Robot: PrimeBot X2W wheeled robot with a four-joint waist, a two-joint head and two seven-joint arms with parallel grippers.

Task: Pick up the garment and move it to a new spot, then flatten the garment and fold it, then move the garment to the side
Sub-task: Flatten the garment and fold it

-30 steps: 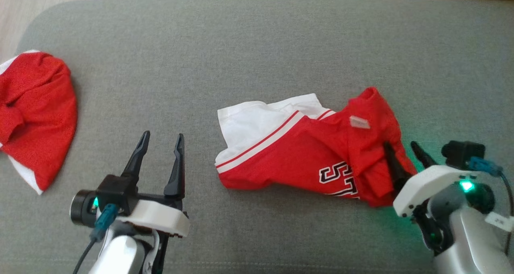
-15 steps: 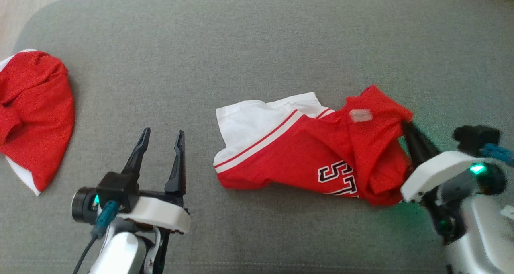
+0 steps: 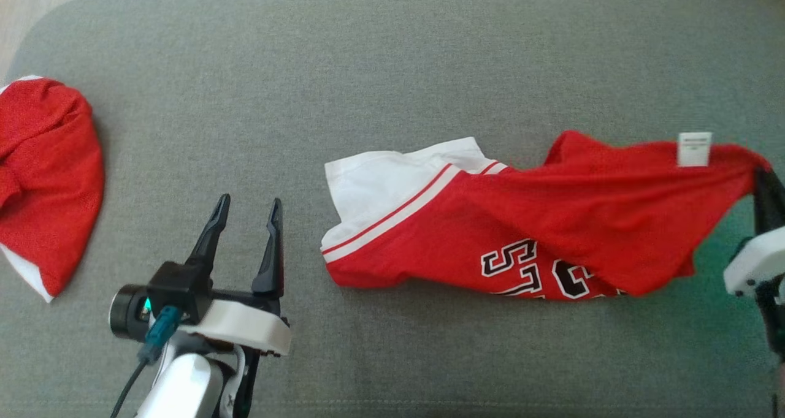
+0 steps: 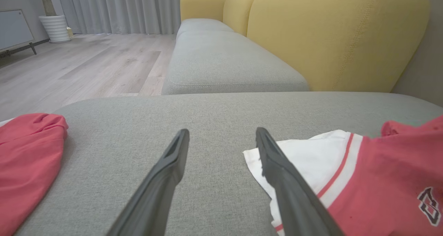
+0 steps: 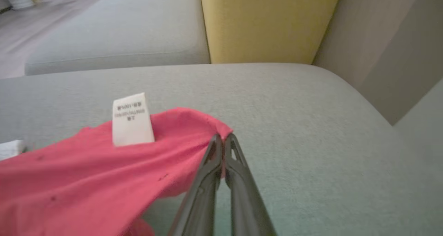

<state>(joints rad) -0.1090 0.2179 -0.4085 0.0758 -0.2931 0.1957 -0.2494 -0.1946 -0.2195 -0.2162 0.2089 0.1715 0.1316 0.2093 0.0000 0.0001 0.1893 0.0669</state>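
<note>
The right gripper [image 5: 221, 139] is clenched on a red corner of the garment [image 3: 552, 222], with the cloth pinched between its two dark fingers just beside the white label [image 5: 131, 120]. From that pinch the red cloth runs raised and taut toward the robot's left. The rest of it, the printed letters [image 3: 533, 271] and the white striped panel [image 3: 380, 185], lies on the grey sofa seat [image 3: 392, 56] near its middle. The left gripper [image 3: 249, 202] hovers released, jaws wide apart, near the white panel and not touching it.

The bite looks thin and close to the hem, so I judge the lift should be smooth, without jerks. It should rise high enough for the trailing end to clear the seat before any sideways travel, or the cloth will drag and bunch. Taking the white end with the free gripper would share the load. The new spot should stay well apart from the second red garment [image 3: 49, 179] at the seat's left end.

The right gripper's body is cut off by the head view's edge, and how deep the cloth sits between the fingers cannot be told. The label's print is blurred, the letters are partly folded under, and the second garment runs out of frame
</note>
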